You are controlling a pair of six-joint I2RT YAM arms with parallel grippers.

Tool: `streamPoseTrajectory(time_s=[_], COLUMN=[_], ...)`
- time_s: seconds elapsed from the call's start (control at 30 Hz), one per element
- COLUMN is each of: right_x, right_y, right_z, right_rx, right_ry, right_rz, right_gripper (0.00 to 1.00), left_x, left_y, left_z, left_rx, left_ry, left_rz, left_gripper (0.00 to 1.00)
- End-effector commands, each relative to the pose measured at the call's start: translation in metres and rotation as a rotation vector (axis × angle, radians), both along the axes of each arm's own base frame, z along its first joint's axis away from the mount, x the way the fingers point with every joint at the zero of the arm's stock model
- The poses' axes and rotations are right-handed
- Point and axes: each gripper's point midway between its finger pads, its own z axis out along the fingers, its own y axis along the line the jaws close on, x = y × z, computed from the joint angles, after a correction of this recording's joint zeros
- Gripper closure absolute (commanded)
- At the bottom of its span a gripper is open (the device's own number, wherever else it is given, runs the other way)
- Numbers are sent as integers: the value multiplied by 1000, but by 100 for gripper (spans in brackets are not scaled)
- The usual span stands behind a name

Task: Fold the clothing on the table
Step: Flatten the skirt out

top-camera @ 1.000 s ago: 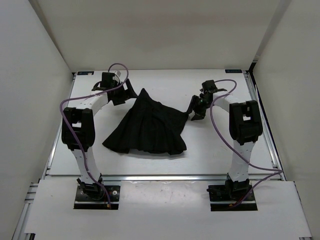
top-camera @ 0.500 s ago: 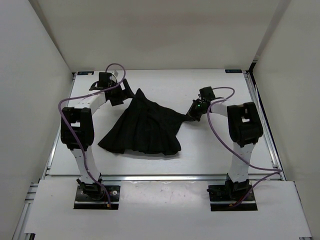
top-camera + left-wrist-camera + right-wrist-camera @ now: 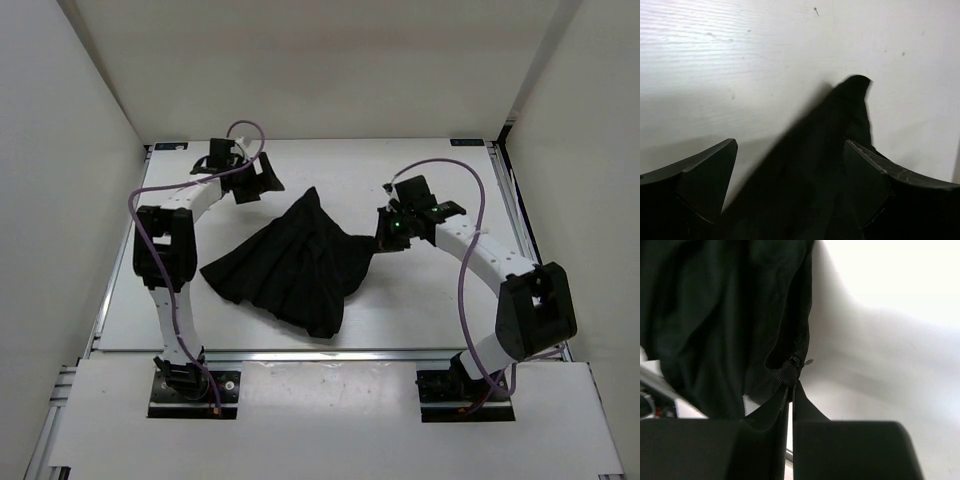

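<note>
The clothing, a black pleated skirt [image 3: 290, 265], lies bunched in the middle of the white table [image 3: 440, 310], with one corner pointing towards the far side. My right gripper [image 3: 386, 236] is shut on the skirt's right edge. In the right wrist view its fingertips [image 3: 791, 388] pinch the ribbed band just under a small zipper pull [image 3: 801, 361], and the fabric [image 3: 715, 315] hangs to the left. My left gripper [image 3: 262, 181] stands open at the far left, short of the skirt's far corner. In the left wrist view the dark fabric [image 3: 840, 120] stretches between the two spread fingers [image 3: 705, 175].
Aluminium rails [image 3: 330, 353] edge the table at the front and along both sides. White walls [image 3: 60, 200] close in the left, right and far sides. Purple cables [image 3: 470, 270] loop from both arms, and the right arm's elbow [image 3: 535, 310] sits out at the near right.
The right gripper closed on the skirt's right edge, and its elbow swung out to the near right. The skirt twisted and shifted right. The left gripper edged right and stayed open.
</note>
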Motion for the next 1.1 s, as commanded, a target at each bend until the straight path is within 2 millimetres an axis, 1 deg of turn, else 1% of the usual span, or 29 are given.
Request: streamPoseTrajectory(time_s=[0.0,0.03,0.07,0.1,0.13,0.2,0.23,0.27,0.3,0.37,0.4,0.43,0.47,0.5,0.53,0.57,0.63,0.67,0.7,0.73,0.77,0.8,0.83,0.87,0.9,0.97,1.0,1.03,1.07], right_x=[-13,-12,-12,-12,-12,-18,-14,-17,-17,-19,-17,-18,-19,-20,-17,-18,-17,-18,-14,-15,-12,-13,-14,-10,-12,-10,-11,-12,-9], right_y=[-23,-25,-25,-25,-26,-25,-26,-25,-26,-27,-29,-28,-29,-30,-31,-33,-32,-35,-31,-33,-33,-34,-34,-32,-31,-31,-29,-31,-31], right_z=[-27,-29,-29,-28,-31,-33,-32,-37,-35,-38,-38,-38,-39,-38,-39,-40,-38,-41,-38,-41,-39,-44,-45,-41,-41,-41,-42,-44,-42], right_rx=[-51,-60,-60,-67,-80,-91,-94,-100,-96,-106,-111,-106,-104,-110,-107,-107,-99,-105,-96,-104,-98,-108,-111,-101,-105,-109,-107,-113,-107], right_ry=[97,103,107,111,123,139,134,155,148,166,155,161,170,167,160,168,166,178,164,173,169,185,187,178,179,179,186,190,185], right_rz=[-50,-56,-54,-49,-54,-30,-34,-29,-24,-27,-28,-22,-25,-19,-24,-27,-26,-29,-24,-23,-25,-23,-20,-24,-13,-21,-11,-11,-15], right_gripper=[100,100,100,100,100,100,100,100,100,100,100,100,100,100,100,100,100,100,99,100,100,100,100,100,100,100,100,100,100], left_x=[6,12,17,20,20,22,23,21,22,18,22,22,20,22,22,21,22,24,23,22,19,18,18,14,13,11,10,8,7], left_y=[-47,-53,-68,-81,-89,-109,-118,-126,-131,-140,-136,-137,-137,-134,-132,-133,-135,-131,-131,-130,-131,-133,-132,-138,-142,-151,-152,-160,-160], left_z=[-4,-7,3,1,-9,-8,-2,0,4,1,-1,-4,-1,-3,-4,-5,3,-3,-4,-5,-15,-18,-18,-19,-21,-18,-24,-22,-28], left_rx=[40,62,72,84,89,100,87,65,49,41,61,80,92,94,85,70,59,72,80,88,86,76,65,42,23,11,16,17,35], left_ry=[-60,-67,-109,-117,-107,-131,-145,-149,-157,-149,-148,-150,-151,-147,-140,-135,-150,-140,-137,-140,-122,-113,-109,-109,-102,-111,-101,-114,-102], left_rz=[-173,-192,-244,-281,-307,-367,-387,-410,-418,-437,-423,-423,-422,-413,-406,-409,-410,-402,-405,-409,-418,-417,-414,-434,-439,-459,-465,-483,-479], left_gripper=[1,1,2,2,1,1,1,2,1,2,2,3,4,6,7,8,9,10,10,12,13,14,16,19,20,22,23,25,28])
